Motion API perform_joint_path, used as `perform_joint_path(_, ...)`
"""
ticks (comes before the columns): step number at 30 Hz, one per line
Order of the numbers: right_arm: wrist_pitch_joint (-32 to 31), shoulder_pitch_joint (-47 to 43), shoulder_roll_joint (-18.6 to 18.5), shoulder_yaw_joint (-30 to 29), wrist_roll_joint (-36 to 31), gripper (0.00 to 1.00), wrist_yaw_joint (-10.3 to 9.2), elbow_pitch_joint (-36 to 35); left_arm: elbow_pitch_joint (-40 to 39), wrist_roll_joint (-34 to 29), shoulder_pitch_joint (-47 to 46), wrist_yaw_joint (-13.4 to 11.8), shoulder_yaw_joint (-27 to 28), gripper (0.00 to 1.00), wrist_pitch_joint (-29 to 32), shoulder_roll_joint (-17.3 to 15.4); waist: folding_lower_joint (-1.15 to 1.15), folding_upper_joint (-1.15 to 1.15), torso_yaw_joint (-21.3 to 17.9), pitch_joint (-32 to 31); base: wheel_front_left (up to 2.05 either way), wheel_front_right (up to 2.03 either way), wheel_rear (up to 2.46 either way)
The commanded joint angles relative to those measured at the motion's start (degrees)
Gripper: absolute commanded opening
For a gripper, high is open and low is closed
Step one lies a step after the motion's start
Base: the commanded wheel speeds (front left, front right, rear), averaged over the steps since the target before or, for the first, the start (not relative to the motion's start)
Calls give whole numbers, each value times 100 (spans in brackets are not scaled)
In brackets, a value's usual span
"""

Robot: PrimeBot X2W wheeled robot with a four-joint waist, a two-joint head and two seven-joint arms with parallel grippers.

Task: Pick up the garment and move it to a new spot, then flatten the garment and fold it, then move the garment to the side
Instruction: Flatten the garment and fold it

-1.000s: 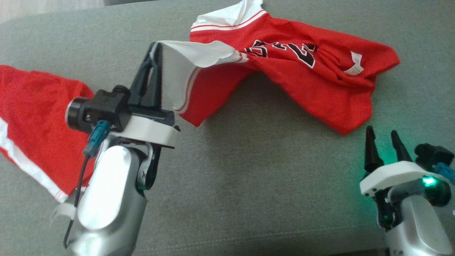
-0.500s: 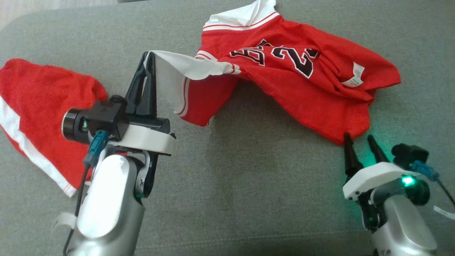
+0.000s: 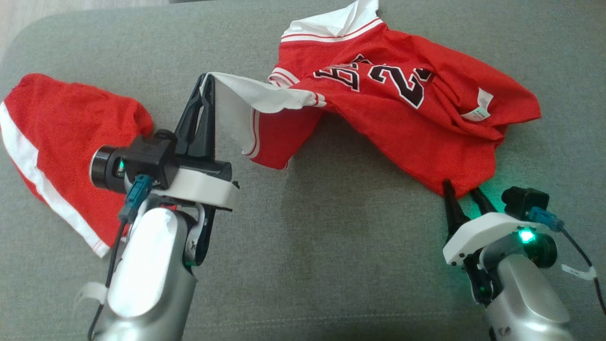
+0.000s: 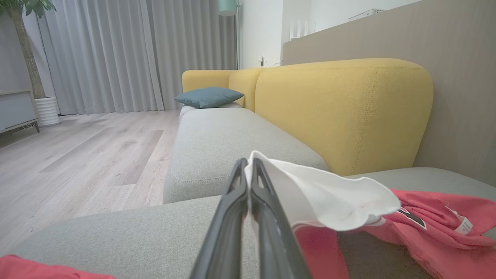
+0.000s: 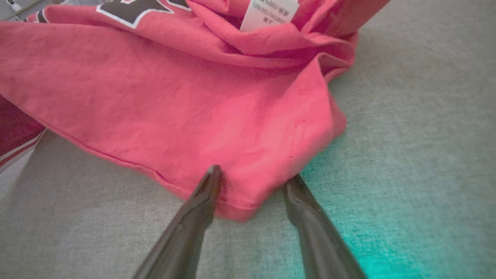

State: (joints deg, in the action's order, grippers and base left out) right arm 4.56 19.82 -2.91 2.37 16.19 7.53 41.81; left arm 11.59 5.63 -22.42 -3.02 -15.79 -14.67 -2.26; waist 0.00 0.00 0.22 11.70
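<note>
The garment [image 3: 402, 118] is a red jersey with white trim and black numbers, lying crumpled on the grey sofa seat [image 3: 331, 246]. My left gripper [image 3: 208, 80] is shut on the jersey's white sleeve edge and holds it lifted off the seat; the left wrist view shows the white cloth [image 4: 321, 193] pinched at the left gripper [image 4: 248, 162] tips. My right gripper [image 3: 461, 187] is open at the jersey's near right corner. In the right wrist view the right gripper [image 5: 254, 174] straddles that red hem corner [image 5: 240, 193], fingers apart on either side.
A second red garment with a white stripe [image 3: 61, 137] lies at the left, partly behind my left wrist. Yellow backrests [image 4: 341, 108] and a teal pillow [image 4: 209, 96] stand beyond the seat, with wooden floor [image 4: 77, 155] to the left.
My right gripper has moved left until its fingers straddle the jersey's near corner. The left gripper keeps its hold on the white sleeve. The head camera has shifted.
</note>
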Motion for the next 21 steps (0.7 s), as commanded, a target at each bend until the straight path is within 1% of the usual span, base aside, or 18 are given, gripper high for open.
perform_joint_path(1,-42,121,3,204,16,0,-4,-22,-159,3,-84,14,193,0,-32,-70,0,0,2,-25,0,0,0)
perform_joint_path(8,103,164,3,-83,-280,0,-4,-145,-131,-49,24,-1,270,0,-32,-80,0,0,-87,-205,0,0,0)
perform_joint_path(10,142,194,-3,-303,-502,0,-4,-332,-158,-96,59,-8,305,0,-32,-108,0,0,-140,-268,0,0,0)
perform_joint_path(11,131,226,-77,-471,-753,0,-4,-619,-196,-119,89,-11,349,0,-32,-128,0,0,-191,-340,0,0,0)
perform_joint_path(13,65,259,-181,-553,-911,0,-4,-995,-263,-144,108,-5,388,0,-32,-149,0,0,-235,-419,0,0,0)
perform_joint_path(17,-254,336,-558,-391,-1027,0,-4,-1876,-526,-195,111,13,476,0,-32,-199,0,0,-302,-585,0,0,0)
perform_joint_path(21,-596,454,-1030,-156,-921,0,-4,-2750,-912,-226,30,53,592,0,-33,-259,0,0,-315,-772,0,0,0)
